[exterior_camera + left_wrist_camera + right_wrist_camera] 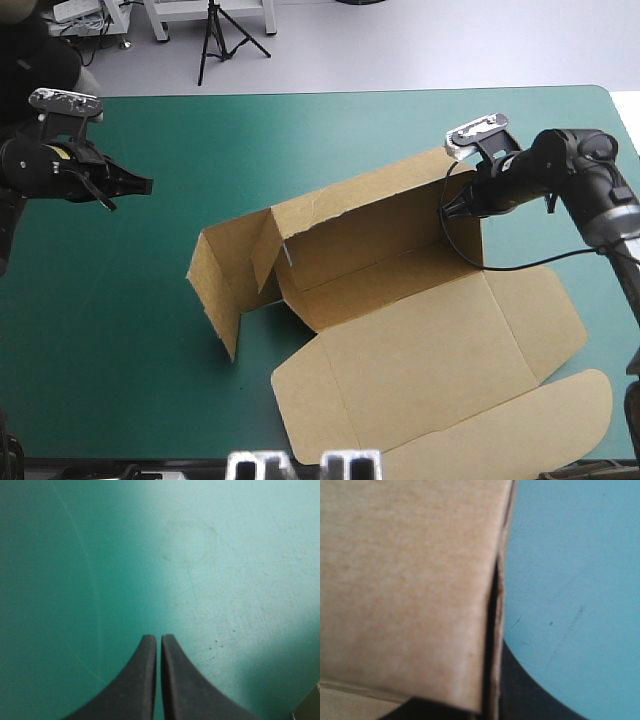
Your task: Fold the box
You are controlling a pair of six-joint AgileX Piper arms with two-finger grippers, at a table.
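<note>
so here's where we're at with the box (420, 340): it sits from the middle of the bench (110, 330) over toward the right side, only partly stood up. the long back wall (380, 225) stands upright along the far side. at its left end a couple of shorter panels (225, 280) are raised too, bending round toward the near edge so we get a rough corner there. the rest of the brown board lies flat on the teal-green cover (300, 130), spreading toward the near edge. there's a rounded flap (520, 420) down by the near right corner.

the right tool (450, 208) is at the right end of that standing back wall, up by its top edge. in the right wrist view the box (405, 580) fills most of what we see. its edge runs between the black fingers (535, 695), so we read it as pinching the wall, all but closed with the sheet in between.

the left tool (140, 185) hangs over the left side of the bench, well apart from the box, tip pointing toward it. the left wrist view shows its two fingers (140, 680) pressed together with only a hairline between them. it holds nothing, and there's just bare teal-green cover (225, 555) ahead of it.
</note>
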